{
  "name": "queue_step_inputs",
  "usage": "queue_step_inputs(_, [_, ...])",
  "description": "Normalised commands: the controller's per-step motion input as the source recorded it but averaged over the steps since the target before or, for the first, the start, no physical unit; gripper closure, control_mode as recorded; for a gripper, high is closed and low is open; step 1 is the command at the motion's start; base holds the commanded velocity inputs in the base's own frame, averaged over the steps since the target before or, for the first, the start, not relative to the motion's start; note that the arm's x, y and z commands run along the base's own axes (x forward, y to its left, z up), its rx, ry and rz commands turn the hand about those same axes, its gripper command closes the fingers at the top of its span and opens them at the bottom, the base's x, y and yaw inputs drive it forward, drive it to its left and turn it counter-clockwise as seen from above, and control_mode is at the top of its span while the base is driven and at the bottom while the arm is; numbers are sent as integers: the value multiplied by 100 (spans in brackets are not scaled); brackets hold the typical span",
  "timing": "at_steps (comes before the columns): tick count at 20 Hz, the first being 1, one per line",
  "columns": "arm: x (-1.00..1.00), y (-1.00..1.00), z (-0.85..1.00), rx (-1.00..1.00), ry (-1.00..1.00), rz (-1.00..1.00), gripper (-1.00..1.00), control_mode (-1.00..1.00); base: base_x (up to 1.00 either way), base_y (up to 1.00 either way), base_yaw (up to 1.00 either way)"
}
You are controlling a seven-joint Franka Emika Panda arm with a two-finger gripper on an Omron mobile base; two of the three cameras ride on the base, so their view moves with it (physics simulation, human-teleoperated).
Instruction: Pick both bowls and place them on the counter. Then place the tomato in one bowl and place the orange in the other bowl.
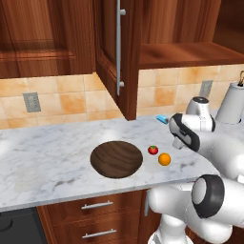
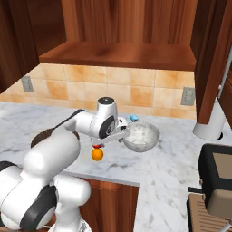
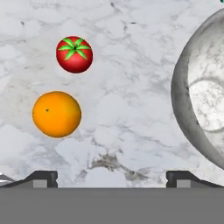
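Both bowls look like they're already down on the marble counter (image 1: 52,152), so the fruit is the part left to do. The dark wooden bowl (image 1: 116,158) sits center-left in the left base view, with the tomato (image 1: 153,149) and orange (image 1: 164,159) just to its right, close together but not touching. The marbled bowl (image 2: 142,136) is mid-frame in the right base view, just right of the gripper (image 2: 123,136), on the far side of the fruit from the wooden one. My guess is that's handy: one bowl on each side of the fruit, a short hop either way.

In the hand view the gripper's (image 3: 111,177) two fingertips stand wide apart at the bottom with nothing between them, so it's open and empty, looking down at the tomato in the upper left, the orange below it and the marbled bowl's rim at the right edge.

Hard to see: the marbled bowl is cut off by the frame in the hand view. In the right base view the arm covers most of the wooden bowl and the tomato is barely a red sliver above the orange.
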Motion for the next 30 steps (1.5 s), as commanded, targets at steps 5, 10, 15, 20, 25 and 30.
queue_step_inputs(5, [-41,40,0,8,0,-45,-100,-100,0,0,0])
queue_step_inputs(10, [15,6,-2,5,0,-21,-100,-100,0,0,0])
queue_step_inputs(15, [6,15,-7,3,0,-1,-100,-100,0,0,0])
queue_step_inputs(20, [0,16,-3,2,2,0,-100,-100,0,0,0])
queue_step_inputs(25, [0,18,-8,1,1,0,-100,-100,0,0,0])
queue_step_inputs(30, [4,16,-9,2,0,0,-100,-100,0,0,0])
